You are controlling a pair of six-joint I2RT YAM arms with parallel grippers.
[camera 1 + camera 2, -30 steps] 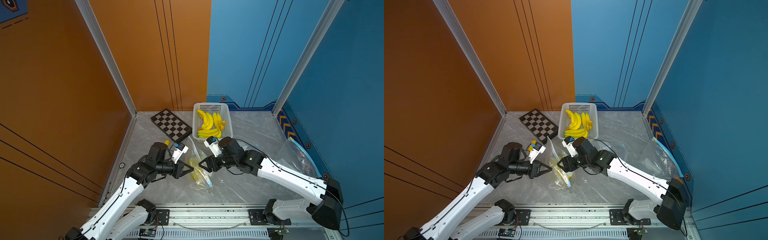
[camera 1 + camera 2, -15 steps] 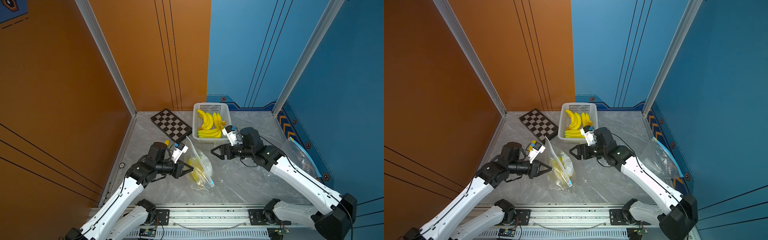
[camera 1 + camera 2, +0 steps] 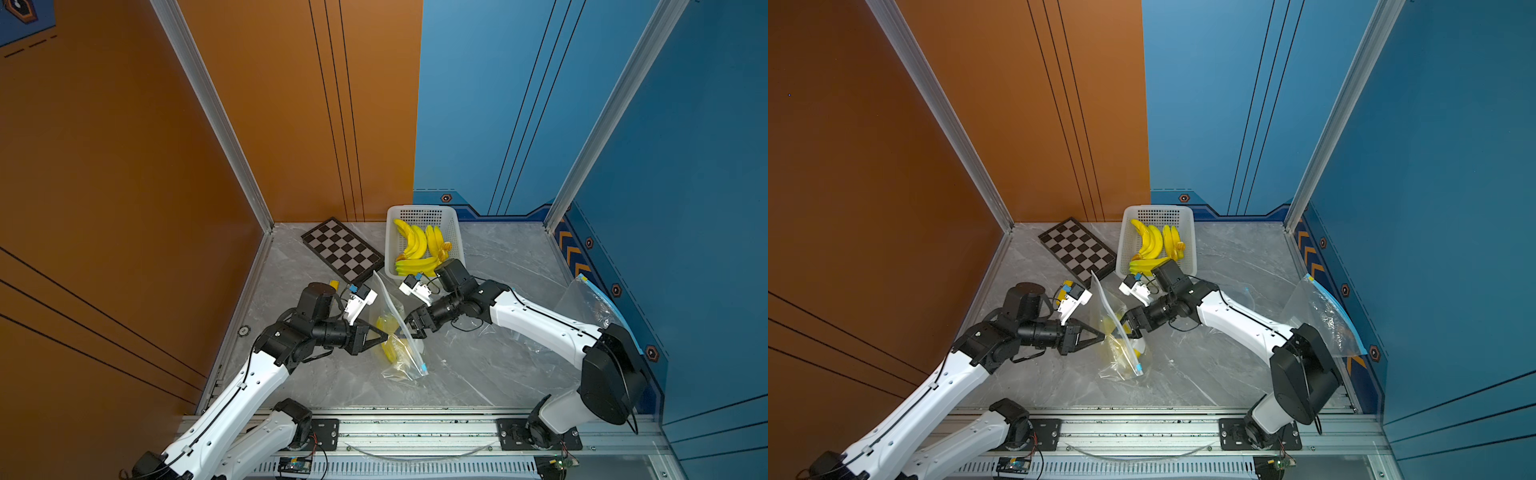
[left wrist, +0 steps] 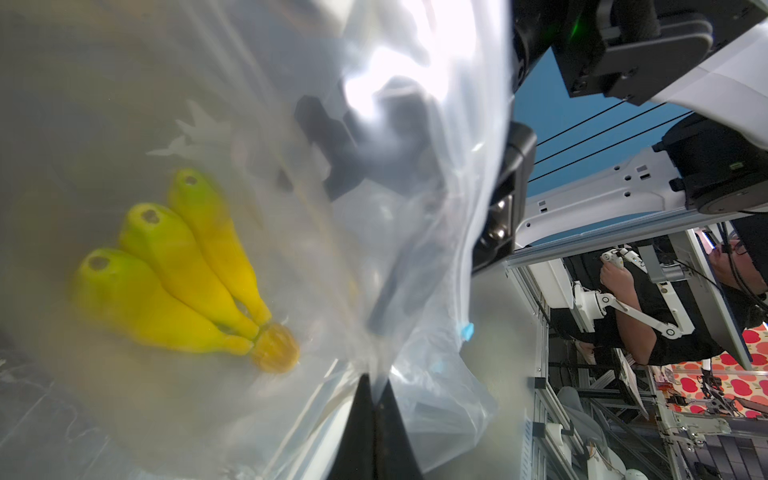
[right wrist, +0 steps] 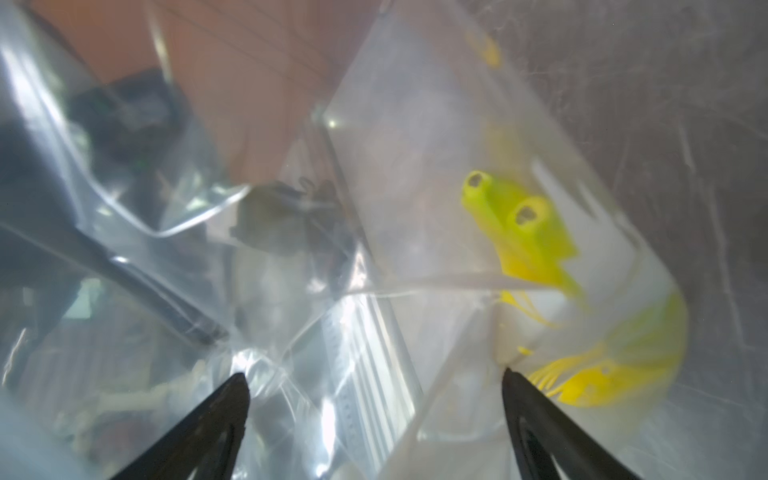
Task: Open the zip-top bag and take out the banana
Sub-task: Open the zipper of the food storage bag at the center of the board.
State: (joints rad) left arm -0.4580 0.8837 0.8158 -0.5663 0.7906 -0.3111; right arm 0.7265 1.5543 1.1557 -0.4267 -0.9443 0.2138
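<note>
The right fingers [image 3: 411, 327], spread apart, have returned to the bag [image 3: 409, 359]. The left fingers [image 3: 380, 333] stay clamped on its edge. The banana [image 3: 386, 351] is still inside, so a reach in looks next.

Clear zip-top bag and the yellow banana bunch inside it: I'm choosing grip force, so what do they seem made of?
Clear zip-top bag: thin soft plastic film, glossy; it creases, glares and shows the contents through it.
Yellow banana bunch: probably moulded plastic or rubber, matte; smooth even skin, round holes in the tips, a ribbed stem cap.
</note>
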